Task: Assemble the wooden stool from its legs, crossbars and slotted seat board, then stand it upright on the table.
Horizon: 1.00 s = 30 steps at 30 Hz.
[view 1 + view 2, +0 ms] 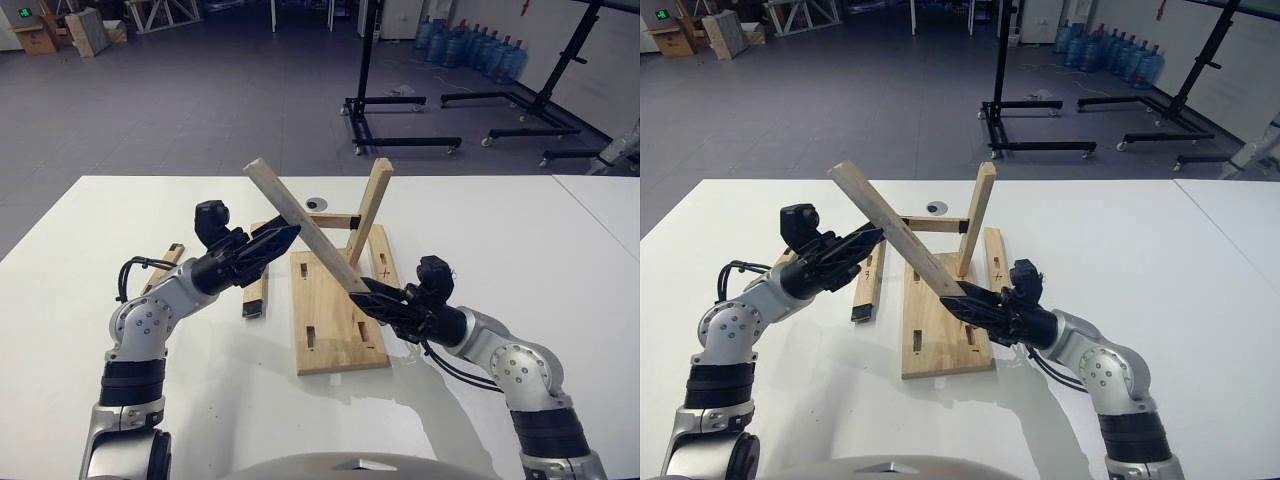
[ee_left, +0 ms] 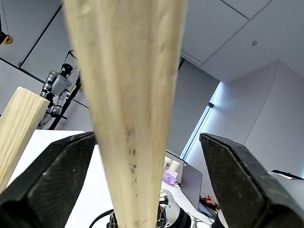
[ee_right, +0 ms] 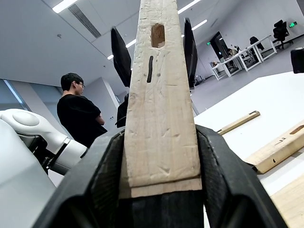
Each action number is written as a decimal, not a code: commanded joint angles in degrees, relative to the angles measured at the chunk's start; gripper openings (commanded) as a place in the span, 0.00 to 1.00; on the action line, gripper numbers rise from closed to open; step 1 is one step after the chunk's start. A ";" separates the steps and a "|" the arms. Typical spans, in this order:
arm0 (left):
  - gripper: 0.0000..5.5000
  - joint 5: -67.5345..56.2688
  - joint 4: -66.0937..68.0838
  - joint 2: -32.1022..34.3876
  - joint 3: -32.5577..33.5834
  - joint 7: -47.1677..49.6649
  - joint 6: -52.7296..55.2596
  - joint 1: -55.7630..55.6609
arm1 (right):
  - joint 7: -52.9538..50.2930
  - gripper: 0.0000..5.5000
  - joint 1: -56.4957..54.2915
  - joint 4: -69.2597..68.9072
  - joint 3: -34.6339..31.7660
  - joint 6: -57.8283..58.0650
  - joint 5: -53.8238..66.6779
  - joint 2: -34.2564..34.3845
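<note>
Left eye view: the right gripper [image 1: 372, 296] is clamping the lower end of a tilted leg [image 1: 275, 192] above the seat board [image 1: 335, 342] lying on the desk [image 1: 520, 240]. The left gripper [image 1: 288, 236] is straddling the leg's middle, fingers apart, seemingly not touching it.

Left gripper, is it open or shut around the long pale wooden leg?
Open. The left gripper straddles the long pale wooden leg, but its black fingers stand clear of the wood on both sides.

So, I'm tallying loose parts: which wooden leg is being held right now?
The long slanted leg, its lower end clamped in the right hand. The other raised leg stands on the seat board with a crossbar jutting from it; the remaining pieces lie flat.
</note>
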 commanded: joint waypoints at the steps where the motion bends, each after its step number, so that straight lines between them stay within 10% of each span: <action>1: 0.72 -0.18 0.13 0.20 0.15 0.51 0.72 -1.43 | 0.45 0.37 -0.08 0.93 -0.08 -1.10 -1.58 -0.13; 15: 0.72 1.42 2.11 -0.78 -0.65 0.21 -0.17 -1.45 | 1.90 0.37 -1.59 1.58 0.58 -0.13 -2.45 -0.77; 30: 0.37 3.81 2.39 -1.28 -0.75 -1.68 -1.44 -0.75 | 1.17 0.37 -2.71 4.29 -0.41 -2.28 -4.13 -0.30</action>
